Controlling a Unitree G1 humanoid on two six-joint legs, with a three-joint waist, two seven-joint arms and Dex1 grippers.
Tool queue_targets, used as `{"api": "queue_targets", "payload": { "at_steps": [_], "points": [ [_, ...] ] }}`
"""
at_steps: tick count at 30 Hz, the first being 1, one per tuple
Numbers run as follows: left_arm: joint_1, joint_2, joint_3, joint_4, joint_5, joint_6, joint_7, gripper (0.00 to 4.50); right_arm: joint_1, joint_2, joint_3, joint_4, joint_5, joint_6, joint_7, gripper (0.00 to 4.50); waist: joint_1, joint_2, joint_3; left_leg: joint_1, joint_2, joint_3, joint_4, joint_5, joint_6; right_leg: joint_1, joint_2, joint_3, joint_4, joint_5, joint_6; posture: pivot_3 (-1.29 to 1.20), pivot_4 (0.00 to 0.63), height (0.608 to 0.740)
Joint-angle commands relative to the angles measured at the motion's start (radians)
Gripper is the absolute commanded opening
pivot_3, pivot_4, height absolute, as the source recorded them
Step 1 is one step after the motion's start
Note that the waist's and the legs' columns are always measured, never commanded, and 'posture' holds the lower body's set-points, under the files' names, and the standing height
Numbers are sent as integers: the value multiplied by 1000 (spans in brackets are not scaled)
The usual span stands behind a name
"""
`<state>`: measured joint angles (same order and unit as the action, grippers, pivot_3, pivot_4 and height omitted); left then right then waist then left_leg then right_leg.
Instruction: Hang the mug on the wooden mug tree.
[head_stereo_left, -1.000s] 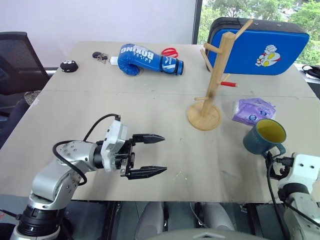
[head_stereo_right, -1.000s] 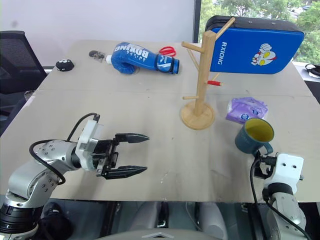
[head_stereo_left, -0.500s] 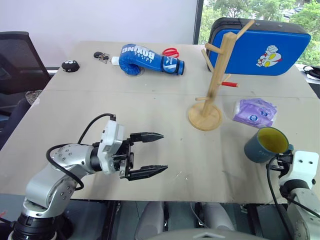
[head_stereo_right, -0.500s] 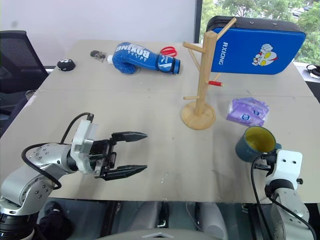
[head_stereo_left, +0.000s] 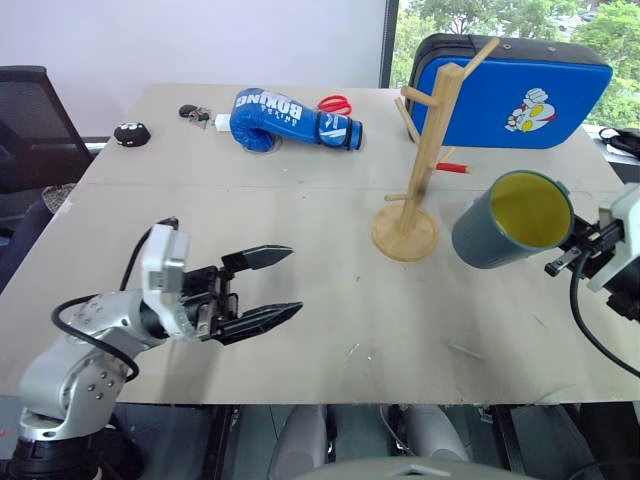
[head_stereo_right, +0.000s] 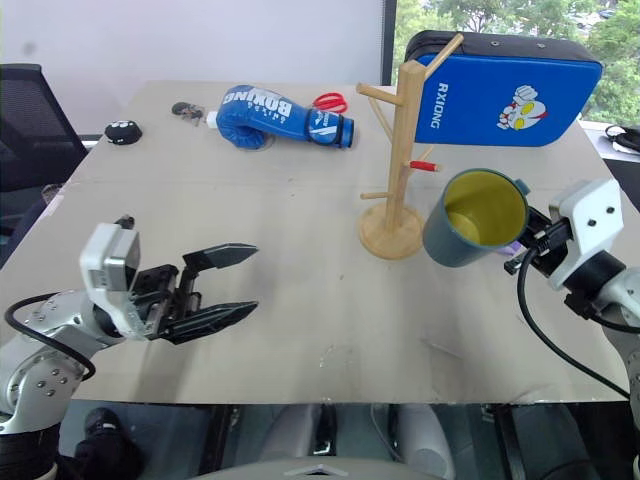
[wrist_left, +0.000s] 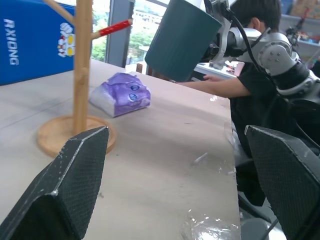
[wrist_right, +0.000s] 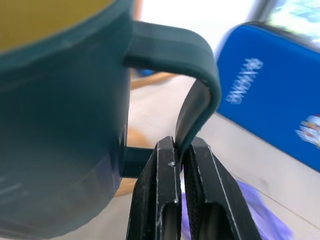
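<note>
Right gripper (wrist_right: 182, 150) clamped on the loop handle of the mug (head_stereo_right: 472, 218); the two black fingers (wrist_right: 159, 200) pinch the handle's lower stretch, with the mug body on the far side of the handle from them. Mug held in the air above the desk (head_stereo_left: 300, 200), clear of its surface, tilted so the yellow-green inside faces up and toward the camera. It hangs just beside the mug tree (head_stereo_left: 425, 150), on the side toward the desk's right edge, apart from the post and pegs, roughly level with the red-tipped peg (head_stereo_left: 455, 168). Mug tree base stands right of the desk's middle. A purple packet (wrist_left: 120, 93) lies on the desk below the mug.

Left gripper (head_stereo_left: 275, 290) open over the desk's near-left part, fingers spread wide, holding nothing, pointing toward the mug tree.
</note>
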<state>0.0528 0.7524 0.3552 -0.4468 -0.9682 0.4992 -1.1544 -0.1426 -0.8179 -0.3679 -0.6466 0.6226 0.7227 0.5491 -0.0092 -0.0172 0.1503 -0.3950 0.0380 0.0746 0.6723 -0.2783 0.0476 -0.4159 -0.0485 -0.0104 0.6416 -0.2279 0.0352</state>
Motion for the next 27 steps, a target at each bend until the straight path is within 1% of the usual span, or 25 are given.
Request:
{"api": "queue_targets", "payload": {
  "at_steps": [1, 5, 9, 11, 13, 14, 15, 16, 17, 18, 20, 22, 25, 27],
  "points": [
    [20, 4, 48, -19, -32, 3, 3, 4500, -189, -53, 83, 46, 32, 127, -25, 43, -2, -1, 0, 0, 0, 0, 0, 0, 0, 0, 0, 0, 0, 0, 0, 0, 150, 740],
    [39, -7, 55, -56, -40, 8, 41, 4500, -357, -70, 201, 125, -7, 189, -23, 43, 0, -1, 1, -1, 0, 0, 0, 0, 0, 0, 0, 0, -1, 0, 0, 0, 150, 740],
    [52, -21, 55, -114, -55, 19, 106, 4500, -506, -20, 359, 266, -65, 237, -18, 43, 0, -2, 1, -2, 0, -1, 0, 0, 0, -1, -1, 0, -1, 0, 0, 0, 150, 740],
    [53, -24, 57, -125, -60, 22, 128, 4500, -546, 1, 399, 315, -83, 249, -8, 43, -1, -2, 1, -2, 0, 0, 0, 0, 0, -1, -1, 0, -1, 0, 0, 0, 150, 740],
    [60, -27, 57, -141, -55, 19, 151, 4500, -560, -6, 460, 361, -148, 205, 17, 599, 0, -2, 1, -3, 0, -1, 0, 0, 0, -1, -1, -1, -1, 0, 0, 0, 150, 740],
    [64, -28, 57, -149, -59, 20, 160, 4500, -563, -1, 466, 376, -168, 190, 12, 901, 1, -2, 1, -3, 0, -1, 0, 0, 0, -1, -1, -1, -1, 0, 0, 0, 150, 740],
    [67, -28, 59, -157, -66, 23, 171, 4500, -563, 1, 462, 379, -178, 184, 9, 1379, 2, -2, 1, -3, 0, -1, 0, 0, 0, -1, -1, -1, -1, 0, 0, 0, 150, 740],
    [70, -28, 61, -165, -67, 24, 187, 4500, -552, -1, 433, 367, -171, 183, 9, 1858, 3, -1, 1, -3, 0, -1, 0, 0, 0, -1, -1, -1, -1, 0, 0, 0, 150, 740],
    [72, -27, 61, -173, -75, 35, 213, 4500, -530, -5, 387, 343, -150, 176, 20, 2190, 3, -2, 1, -3, 0, -1, 0, 0, 0, -1, -1, -1, -1, 0, 0, 0, 150, 740],
    [73, -27, 61, -179, -84, 44, 232, 4500, -500, -14, 341, 313, -124, 172, 41, 2767, 4, -2, 1, -3, 0, -1, 0, 0, 0, -1, -1, -1, -1, 0, 0, 0, 150, 740],
    [82, -20, 44, -190, -59, 51, 256, 4500, -380, -50, 218, 227, -67, 121, 129, 2767, 13, -2, 1, -4, 0, -2, 0, 0, 0, -1, -2, -2, -2, 2, 3, 0, 150, 740],
    [87, -17, 36, -186, -40, 54, 273, 4500, -278, -66, 113, 158, -6, 118, 183, 2767, 21, -2, 1, -4, 0, -2, -1, 0, 0, -1, -2, -2, -2, 2, 4, 0, 150, 740],
    [104, -6, 23, -161, 22, 34, 255, 4500, -91, -81, -23, 66, 29, 92, 247, 2767, 24, -2, 1, -4, 0, -2, -1, 0, 0, -1, -1, -2, -2, 2, 4, 0, 150, 740],
    [117, 0, 18, -123, 64, 18, 230, 4500, 71, -62, -115, 6, 18, 59, 271, 2767, 23, -2, 1, -3, 0, -2, -1, 0, 0, 0, -1, -3, -2, 1, 2, 0, 150, 740]
  ]
}}
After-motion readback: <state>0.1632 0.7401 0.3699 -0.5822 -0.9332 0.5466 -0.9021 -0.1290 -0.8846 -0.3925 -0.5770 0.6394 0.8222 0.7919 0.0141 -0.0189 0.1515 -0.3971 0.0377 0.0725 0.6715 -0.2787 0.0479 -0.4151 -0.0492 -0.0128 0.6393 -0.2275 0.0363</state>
